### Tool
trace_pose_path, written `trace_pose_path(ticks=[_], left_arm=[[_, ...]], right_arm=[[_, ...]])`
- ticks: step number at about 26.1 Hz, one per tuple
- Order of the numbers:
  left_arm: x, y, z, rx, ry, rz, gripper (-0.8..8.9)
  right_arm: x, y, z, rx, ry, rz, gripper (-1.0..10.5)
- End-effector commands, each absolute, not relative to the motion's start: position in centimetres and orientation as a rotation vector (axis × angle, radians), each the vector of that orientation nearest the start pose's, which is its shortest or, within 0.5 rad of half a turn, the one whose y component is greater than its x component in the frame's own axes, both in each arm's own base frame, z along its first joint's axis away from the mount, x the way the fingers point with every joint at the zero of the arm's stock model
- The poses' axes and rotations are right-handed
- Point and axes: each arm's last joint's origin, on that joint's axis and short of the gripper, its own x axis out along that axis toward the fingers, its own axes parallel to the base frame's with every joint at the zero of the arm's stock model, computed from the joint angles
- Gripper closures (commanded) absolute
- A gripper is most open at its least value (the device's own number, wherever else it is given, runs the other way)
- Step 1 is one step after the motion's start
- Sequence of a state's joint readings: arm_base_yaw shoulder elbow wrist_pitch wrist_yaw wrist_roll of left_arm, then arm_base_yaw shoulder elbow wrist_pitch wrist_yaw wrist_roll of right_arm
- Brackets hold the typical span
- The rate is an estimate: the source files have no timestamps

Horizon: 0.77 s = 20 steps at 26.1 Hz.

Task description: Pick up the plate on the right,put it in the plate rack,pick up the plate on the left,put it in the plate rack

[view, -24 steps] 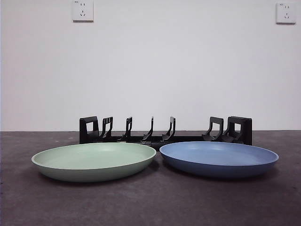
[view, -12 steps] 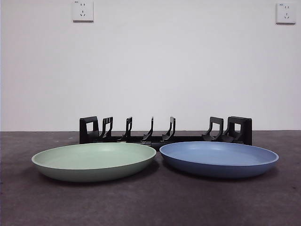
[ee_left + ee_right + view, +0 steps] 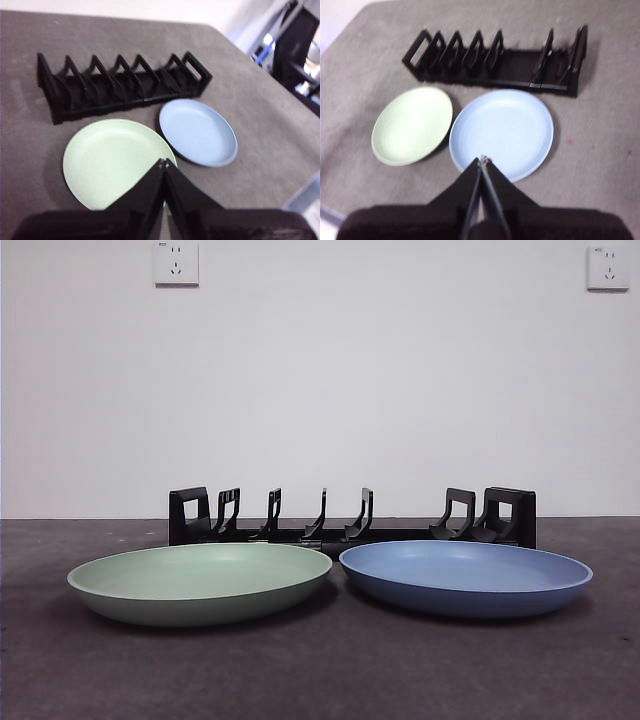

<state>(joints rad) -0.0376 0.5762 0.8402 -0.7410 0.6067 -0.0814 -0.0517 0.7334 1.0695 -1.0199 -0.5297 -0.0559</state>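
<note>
With both the left gripper and right gripper closed above the plates, the blue plate, lying flat just before the plate rack, may slide when its thin rim is pinched.

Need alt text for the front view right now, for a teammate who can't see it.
A green plate and a blue plate lie flat side by side on the dark table, green on the picture's left. The black plate rack stands behind them, holding no plate. No arm shows.
</note>
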Motion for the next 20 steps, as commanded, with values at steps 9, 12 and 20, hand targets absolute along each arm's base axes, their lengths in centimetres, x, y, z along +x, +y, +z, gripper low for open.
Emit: trace_pose_path(ticks=[9, 12, 20], left_arm=[[10.4, -3.1, 34.6, -0.085, 0.557, -0.745, 8.18], [10.8, -3.2, 34.5, -0.089, 0.575, -0.747, 8.11], [11.2, -3.7, 34.4, -0.117, 0.585, -0.846, 2.12]], right_arm=[[11.0, 1.4, 36.1, 0.089, 0.735, 0.552, 9.6], [11.0, 1.4, 36.1, 0.089, 0.735, 0.552, 9.4], [11.0, 1.5, 36.1, 0.114, 0.729, 0.587, 3.7]])
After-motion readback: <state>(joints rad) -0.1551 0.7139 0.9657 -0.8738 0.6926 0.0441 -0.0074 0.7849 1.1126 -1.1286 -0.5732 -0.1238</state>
